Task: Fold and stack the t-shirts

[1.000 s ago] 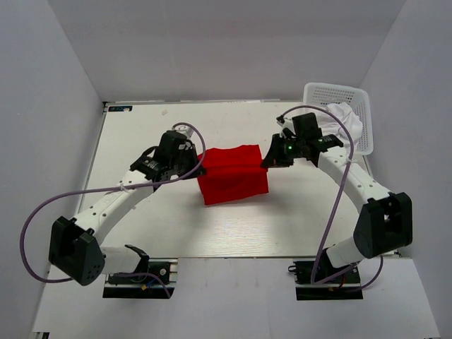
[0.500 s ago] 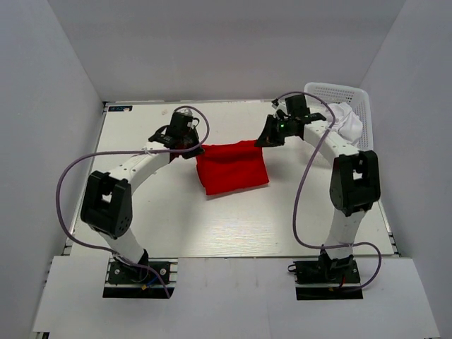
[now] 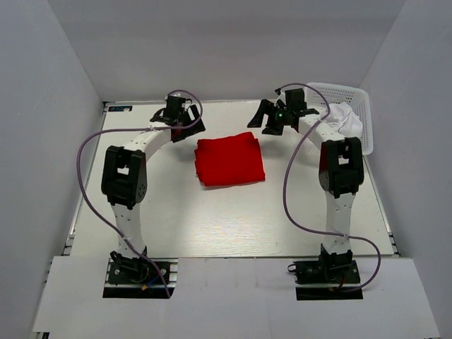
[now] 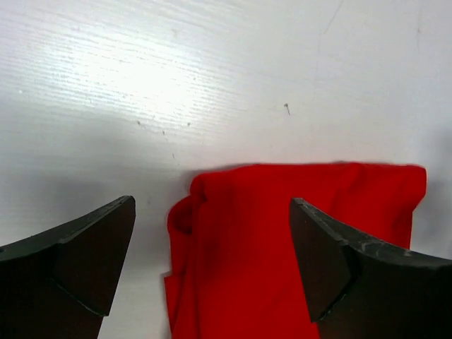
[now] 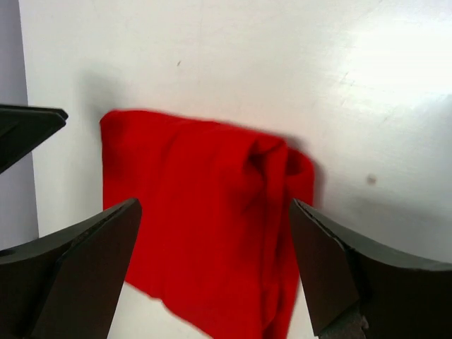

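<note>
Red t-shirt folded on the counter, white one not yet started.
Red t-shirt (image 3: 229, 161) lies as a folded square mid-counter (image 3: 212, 219). Left fingers (image 4: 78, 254) and right fingers (image 5: 339, 268) hang wide apart above its far corners, holding nothing. White t-shirt (image 3: 347, 120) sits bunched in the basket (image 3: 339, 92), far right. Likely next step: the left arm reaches for the red t-shirt, pinches the cloth and adjusts it.

Open tabletop (image 3: 226, 219) surrounds the red t-shirt (image 3: 229, 160) (basket (image 3: 337, 87) crowds far-right corner).

table (image 3: 212, 219): white, faint grain | basket (image 3: 339, 92): white plastic lattice, far right corner of table
</note>
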### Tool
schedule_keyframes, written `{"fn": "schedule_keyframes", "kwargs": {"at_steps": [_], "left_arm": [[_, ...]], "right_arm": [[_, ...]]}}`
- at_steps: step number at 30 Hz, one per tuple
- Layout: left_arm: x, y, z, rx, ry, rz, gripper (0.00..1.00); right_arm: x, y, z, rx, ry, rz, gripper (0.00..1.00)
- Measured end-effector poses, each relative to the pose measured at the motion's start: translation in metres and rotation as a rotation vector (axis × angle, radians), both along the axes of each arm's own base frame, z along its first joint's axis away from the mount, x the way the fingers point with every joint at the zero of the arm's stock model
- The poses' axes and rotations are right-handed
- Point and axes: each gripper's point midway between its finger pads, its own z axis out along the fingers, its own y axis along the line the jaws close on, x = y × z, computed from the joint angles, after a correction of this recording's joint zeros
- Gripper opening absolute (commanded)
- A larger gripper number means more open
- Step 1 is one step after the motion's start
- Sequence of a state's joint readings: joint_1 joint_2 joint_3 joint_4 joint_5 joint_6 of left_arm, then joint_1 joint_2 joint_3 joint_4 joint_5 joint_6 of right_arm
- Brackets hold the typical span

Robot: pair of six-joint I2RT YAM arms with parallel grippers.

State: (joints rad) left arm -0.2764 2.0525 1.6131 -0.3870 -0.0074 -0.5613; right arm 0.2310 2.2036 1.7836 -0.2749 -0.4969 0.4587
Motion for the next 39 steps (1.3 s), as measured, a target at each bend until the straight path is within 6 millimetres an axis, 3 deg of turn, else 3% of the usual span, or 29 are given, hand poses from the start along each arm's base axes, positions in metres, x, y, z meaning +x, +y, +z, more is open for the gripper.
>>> {"fn": "schedule_keyframes", "kwargs": {"at_steps": [4,8,11,16,21,25,30,35,39], "left_arm": [[-0.019,-0.008,0.015,-0.037,-0.043,-0.065,1.00],[-0.025,-0.038,0.038,-0.128,-0.111,-0.177,1.00],[-0.025,-0.057,0.042,-0.188,-0.132,-0.242,1.00],[-0.015,-0.070,0.013,-0.239,-0.120,-0.267,1.00],[-0.012,-0.066,-0.048,-0.246,-0.041,-0.224,1.00],[-0.002,-0.062,-0.045,-0.244,-0.069,-0.202,1.00],[0.007,-0.063,-0.042,-0.232,-0.075,-0.202,1.00],[0.018,-0.057,-0.026,-0.147,-0.102,-0.198,1.00],[0.018,-0.046,-0.004,-0.084,-0.123,-0.180,1.00]], "right_arm": [[-0.024,0.009,0.020,0.009,-0.057,0.034,0.90],[-0.043,0.030,0.041,0.047,-0.135,0.084,0.90],[-0.045,0.048,0.044,0.079,-0.170,0.106,0.90],[-0.029,0.062,0.020,0.120,-0.174,0.071,0.90],[-0.010,0.051,-0.054,0.094,-0.055,-0.025,0.90],[0.012,0.051,-0.050,0.113,-0.084,-0.053,0.90],[0.013,0.050,-0.051,0.107,-0.087,-0.054,0.90],[0.004,0.043,-0.030,0.043,-0.127,-0.039,0.90],[-0.021,0.032,0.028,0.026,-0.229,-0.031,0.90]]}}
